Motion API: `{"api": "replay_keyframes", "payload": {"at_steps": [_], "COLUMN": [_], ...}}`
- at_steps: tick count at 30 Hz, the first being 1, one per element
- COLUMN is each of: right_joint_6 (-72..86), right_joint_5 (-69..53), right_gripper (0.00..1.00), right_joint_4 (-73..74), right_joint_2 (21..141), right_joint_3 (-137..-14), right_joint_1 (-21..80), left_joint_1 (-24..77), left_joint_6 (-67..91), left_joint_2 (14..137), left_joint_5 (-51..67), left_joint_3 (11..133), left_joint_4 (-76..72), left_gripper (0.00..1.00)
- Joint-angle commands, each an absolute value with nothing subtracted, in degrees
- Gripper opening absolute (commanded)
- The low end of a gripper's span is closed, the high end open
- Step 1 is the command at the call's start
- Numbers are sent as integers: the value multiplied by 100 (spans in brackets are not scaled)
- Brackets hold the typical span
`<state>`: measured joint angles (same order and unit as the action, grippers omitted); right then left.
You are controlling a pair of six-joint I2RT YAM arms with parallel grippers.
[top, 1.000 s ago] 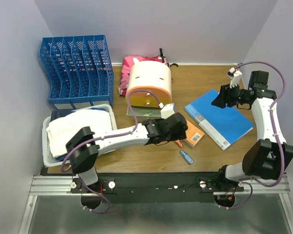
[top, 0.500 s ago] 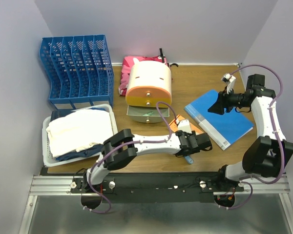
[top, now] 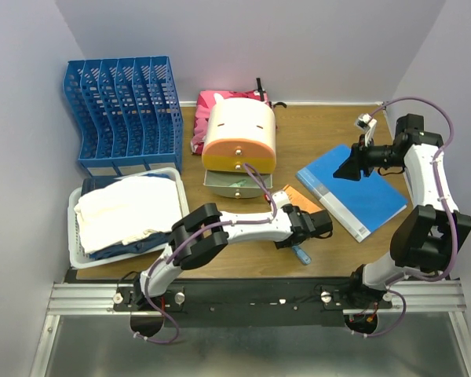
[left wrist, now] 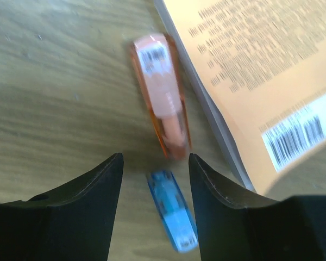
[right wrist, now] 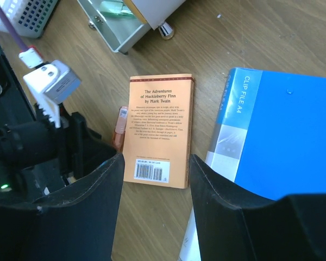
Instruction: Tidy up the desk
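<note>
On the brown desk [top: 314, 133] a small blue clip-like item [top: 301, 254] lies near the front edge. In the left wrist view this blue item [left wrist: 173, 209] lies on the wood between the fingers of my open left gripper [left wrist: 155, 163], with gaps on both sides. Just past it is an orange stapler-like item [left wrist: 163, 103], and beside that an orange paperback [left wrist: 261, 70]. My left gripper [top: 318, 224] hovers over these things. My right gripper [top: 349, 169] hangs open above the blue clip file [top: 361, 196], empty; its view shows the paperback [right wrist: 160, 128] and the file [right wrist: 282, 136].
A blue file rack [top: 122, 114] stands back left, with a white tray of cloth [top: 74, 232] in front of it. A cream and orange drawer unit [top: 239, 137] has its bottom drawer [top: 235, 182] open. A pink bag [top: 208, 110] lies behind it.
My left arm has lowered over the small items, and its jaws have narrowed. The right gripper has shifted slightly left and toward the front edge.
</note>
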<state>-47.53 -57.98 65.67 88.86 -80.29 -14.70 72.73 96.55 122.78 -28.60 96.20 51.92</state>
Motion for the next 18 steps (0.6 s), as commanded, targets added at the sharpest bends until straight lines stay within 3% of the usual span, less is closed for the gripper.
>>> {"api": "replay_keyframes", "payload": {"at_steps": [1,9,18], "right_joint_6": [-4737,-4825,-5255], "right_joint_5": [-5924,-5862,-5941], "right_gripper": [59,59,59], "right_joint_4": [6732,6873,7233], "right_joint_2": [8974,8790,8561], "right_joint_3": [-8296,-8148,-7910], "right_joint_1": [-1477,-1477,-1477], "left_joint_1": [7032,6838,6812], "left_joint_6": [9730,9571,9474], "left_joint_2": [12603,12700,12604], "left_joint_5": [-3050,-2883,-3006], "left_joint_3": [9782,9527,9378], "left_joint_4": [5458,5124,5458], "left_gripper": [59,55,57]}}
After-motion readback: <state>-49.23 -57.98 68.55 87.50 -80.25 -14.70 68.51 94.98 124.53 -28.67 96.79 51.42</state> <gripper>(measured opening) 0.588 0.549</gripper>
